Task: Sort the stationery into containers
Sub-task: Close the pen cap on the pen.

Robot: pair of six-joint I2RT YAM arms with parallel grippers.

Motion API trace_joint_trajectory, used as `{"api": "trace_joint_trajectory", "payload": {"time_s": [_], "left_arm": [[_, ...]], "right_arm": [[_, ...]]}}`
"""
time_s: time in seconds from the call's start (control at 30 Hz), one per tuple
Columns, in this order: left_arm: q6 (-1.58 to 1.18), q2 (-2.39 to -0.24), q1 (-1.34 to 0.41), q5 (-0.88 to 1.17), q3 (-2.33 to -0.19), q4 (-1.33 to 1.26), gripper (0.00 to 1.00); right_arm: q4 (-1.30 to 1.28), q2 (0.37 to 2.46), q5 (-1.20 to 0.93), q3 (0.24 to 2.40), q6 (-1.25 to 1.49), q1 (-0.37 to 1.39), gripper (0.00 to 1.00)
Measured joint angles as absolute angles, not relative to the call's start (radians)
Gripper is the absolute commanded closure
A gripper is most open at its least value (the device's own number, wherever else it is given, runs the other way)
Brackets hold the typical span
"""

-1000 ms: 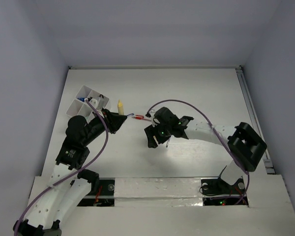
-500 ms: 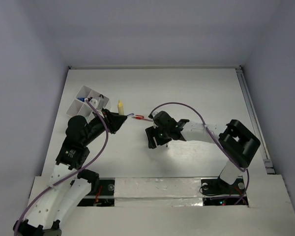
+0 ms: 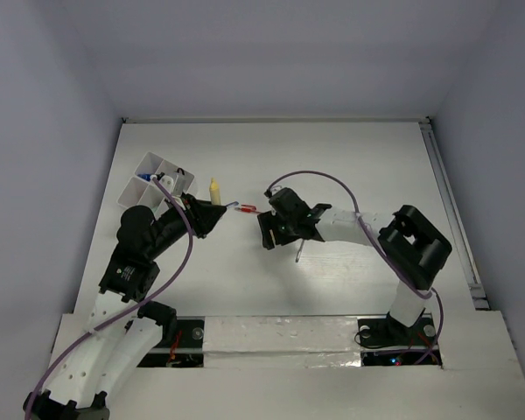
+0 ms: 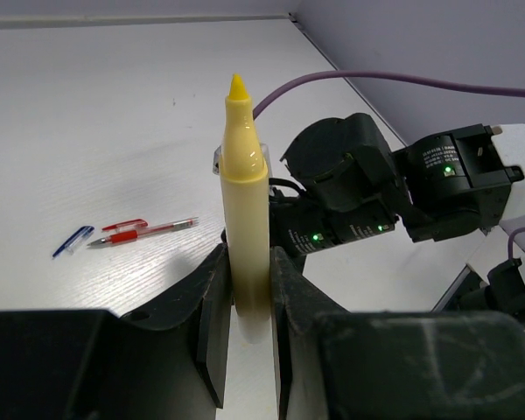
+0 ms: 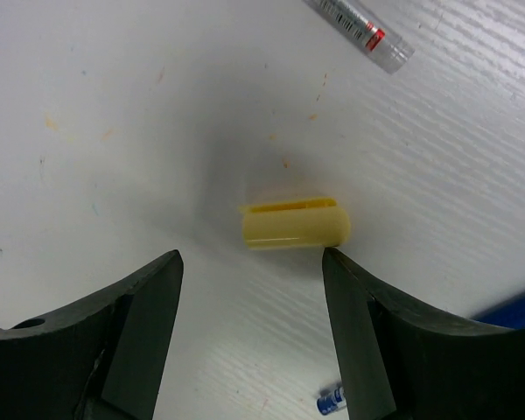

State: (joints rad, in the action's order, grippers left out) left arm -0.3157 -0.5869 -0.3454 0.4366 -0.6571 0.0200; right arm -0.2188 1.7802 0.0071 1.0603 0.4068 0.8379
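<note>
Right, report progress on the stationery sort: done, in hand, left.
Done: the organiser box already holds a few small items. In hand: the left tool is shut on an uncapped yellow marker; the right tool hangs open over a matching yellow cap. Left: that cap, the red pen and a blue piece lie on the table.

Pale yellow plastic marker (image 4: 245,175) with brighter yellow tip, pale yellow cylindrical cap (image 5: 295,223), thin red pen (image 4: 144,232), thin blue clip (image 4: 73,241), white divided plastic organiser box (image 3: 157,166), white counter (image 4: 87,105) flecked orange, black left pincer (image 4: 248,262), black right pincer (image 5: 251,255), purple cable (image 4: 402,79)
</note>
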Motion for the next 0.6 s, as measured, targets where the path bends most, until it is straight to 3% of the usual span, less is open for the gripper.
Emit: {"api": "trace_joint_trajectory", "payload": {"time_s": [0.23,0.6], "left_arm": [[-0.316,-0.587,-0.345,0.437,-0.657,0.02,1.0],[-0.316,-0.587,-0.345,0.437,-0.657,0.02,1.0]], "right_arm": [[-0.227,1.821,0.017,1.112,0.395,0.835,0.29],[-0.364,1.9,0.08,1.244,0.388,0.835,0.51]]}}
